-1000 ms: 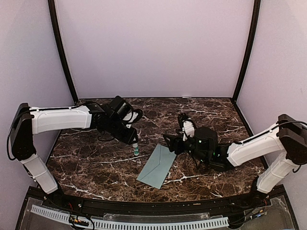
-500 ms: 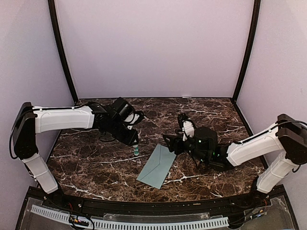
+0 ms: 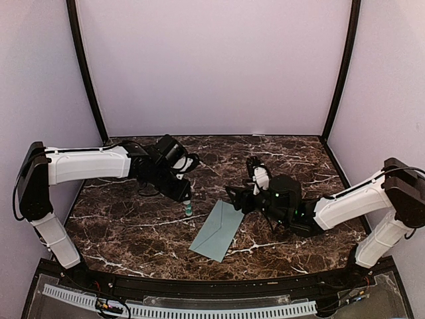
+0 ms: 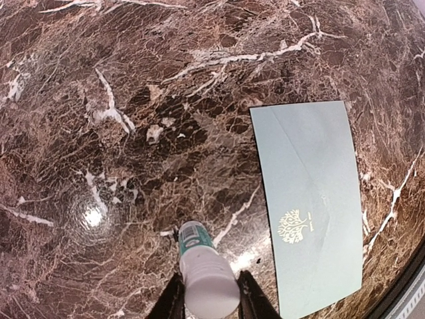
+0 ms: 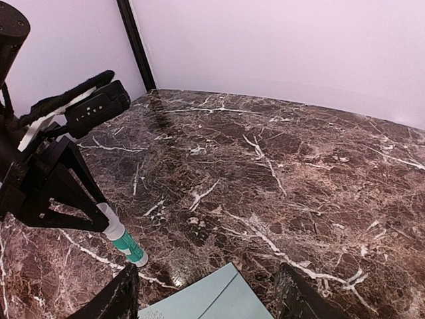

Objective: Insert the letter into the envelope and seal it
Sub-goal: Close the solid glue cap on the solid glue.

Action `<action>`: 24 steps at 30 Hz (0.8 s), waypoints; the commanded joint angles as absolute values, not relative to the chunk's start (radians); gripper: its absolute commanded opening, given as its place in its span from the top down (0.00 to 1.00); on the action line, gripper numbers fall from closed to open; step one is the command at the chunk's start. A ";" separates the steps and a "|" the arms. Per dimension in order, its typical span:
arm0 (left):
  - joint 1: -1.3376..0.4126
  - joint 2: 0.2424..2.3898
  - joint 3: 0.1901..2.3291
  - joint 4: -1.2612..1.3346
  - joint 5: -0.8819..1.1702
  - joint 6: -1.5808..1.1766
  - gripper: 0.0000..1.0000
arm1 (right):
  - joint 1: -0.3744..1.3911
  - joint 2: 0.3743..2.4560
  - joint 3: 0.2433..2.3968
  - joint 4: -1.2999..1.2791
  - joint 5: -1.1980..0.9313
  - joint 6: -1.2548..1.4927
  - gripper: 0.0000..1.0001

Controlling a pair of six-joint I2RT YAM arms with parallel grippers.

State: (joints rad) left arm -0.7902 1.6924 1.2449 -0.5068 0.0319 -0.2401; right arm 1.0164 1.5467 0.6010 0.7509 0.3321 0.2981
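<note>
Your left fingers (image 4: 171, 302) pinch a glue stick (image 4: 202, 266), tip down at the marble worktop (image 3: 126, 226), at ten o'clock of the envelope (image 3: 217, 230) lying flat mid-worktop. Your right fingers (image 5: 119, 296), spread, hover over its one o'clock corner.

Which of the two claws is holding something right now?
The left claw, shut on the glue stick; the right claw hangs open, empty.

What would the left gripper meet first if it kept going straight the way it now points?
The left gripper is shut on a glue stick, tip down; that tip would meet the marble table beside the envelope, not on it. It looks close to the surface, though contact is unclear.
</note>
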 commanded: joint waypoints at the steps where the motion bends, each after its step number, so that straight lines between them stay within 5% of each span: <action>1: -0.797 1.675 1.270 -0.541 0.016 -0.232 0.73 | 1.008 1.563 0.607 0.795 0.317 0.311 0.34; 24: -0.804 1.680 1.298 -0.567 0.021 -0.240 0.78 | 1.004 1.576 0.612 0.792 0.296 0.320 0.35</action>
